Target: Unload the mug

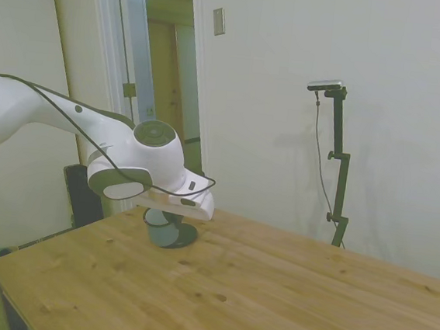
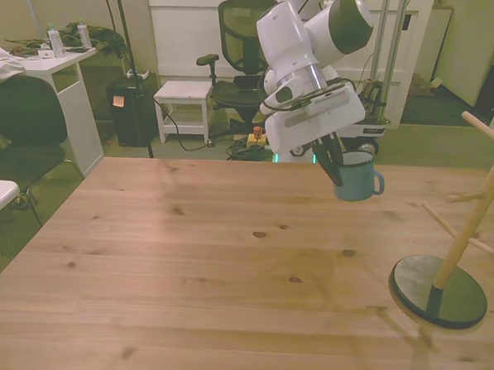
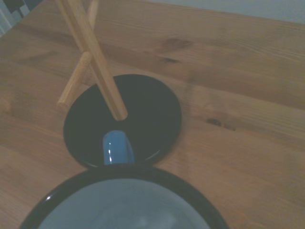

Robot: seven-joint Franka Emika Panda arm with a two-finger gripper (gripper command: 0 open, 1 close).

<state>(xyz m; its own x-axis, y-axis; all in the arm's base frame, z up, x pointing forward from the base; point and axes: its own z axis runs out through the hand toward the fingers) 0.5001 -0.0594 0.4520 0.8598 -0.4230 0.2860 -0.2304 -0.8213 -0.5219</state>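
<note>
The light-blue mug [image 2: 357,179] with its dark rim hangs tilted near the table's far edge, its handle toward the front view's right. My gripper [image 2: 337,166] is shut on its rim, one dark finger inside and one outside. In the side view the mug [image 1: 171,230] is a light-blue shape under the white hand, low over the table; I cannot tell whether it touches the wood. The wrist view shows the mug's rim [image 3: 143,172] close up and its blue handle [image 3: 117,148].
A wooden peg stand [image 2: 470,222] on a round dark base [image 2: 437,293] stands at the front view's right. The wrist view looks past the mug at that base [image 3: 147,109] and the pegs [image 3: 90,52]. Bare wooden tabletop [image 2: 210,266] fills the remainder.
</note>
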